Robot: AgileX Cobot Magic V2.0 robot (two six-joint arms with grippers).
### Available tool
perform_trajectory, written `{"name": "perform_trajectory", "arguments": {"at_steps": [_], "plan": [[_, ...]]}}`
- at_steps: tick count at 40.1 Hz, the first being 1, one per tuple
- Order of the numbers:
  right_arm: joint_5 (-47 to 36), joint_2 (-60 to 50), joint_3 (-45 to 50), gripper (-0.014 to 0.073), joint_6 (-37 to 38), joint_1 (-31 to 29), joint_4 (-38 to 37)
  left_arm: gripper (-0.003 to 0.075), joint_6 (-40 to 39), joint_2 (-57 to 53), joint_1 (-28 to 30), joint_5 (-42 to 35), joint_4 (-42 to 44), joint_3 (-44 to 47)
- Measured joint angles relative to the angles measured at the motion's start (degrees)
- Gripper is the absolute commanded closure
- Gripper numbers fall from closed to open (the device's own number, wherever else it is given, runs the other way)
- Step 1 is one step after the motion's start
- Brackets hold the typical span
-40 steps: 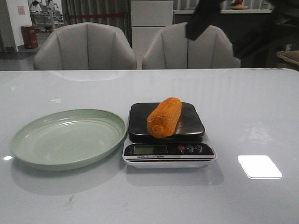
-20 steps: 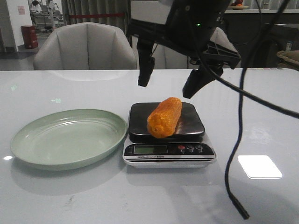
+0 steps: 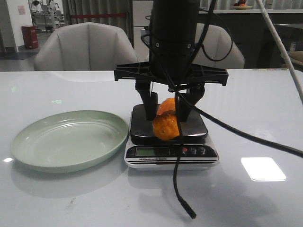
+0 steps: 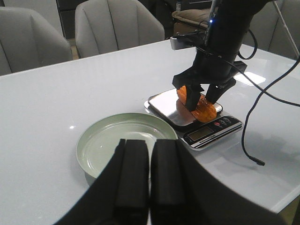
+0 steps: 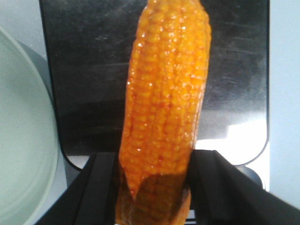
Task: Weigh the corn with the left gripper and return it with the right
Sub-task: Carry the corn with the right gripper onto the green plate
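The orange-yellow corn lies on the black platform of the scale, one blunt end toward me. My right gripper has come straight down over it, a finger pressed against each side of the cob near that end; in the right wrist view the fingers touch the corn on both sides. The corn still rests on the scale. My left gripper is shut and empty, held back above the table's near side, facing the green plate. It does not show in the front view.
The pale green plate sits just left of the scale. The scale's display and buttons face me. A black cable hangs from the right arm in front of the scale. Two grey chairs stand behind the table.
My right arm has dropped from above the scale onto the corn, and its fingers have narrowed from wide open to gripping the cob's sides. The corn has barely moved.
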Motion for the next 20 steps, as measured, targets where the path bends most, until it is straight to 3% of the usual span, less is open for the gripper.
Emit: {"name": "perform_trajectory", "arguments": {"at_steps": [9, 20], "plan": [[0.22, 0.2, -2.72, 0.0446, -0.02, 0.94, 1.44, 0.0589, 0.0, 0.0, 0.0, 0.0, 0.0, 0.0], [-5.33, 0.2, -7.72, 0.0446, -1.53, 7.92, 2.78, 0.0588, 0.0, 0.0, 0.0, 0.0, 0.0, 0.0]]}}
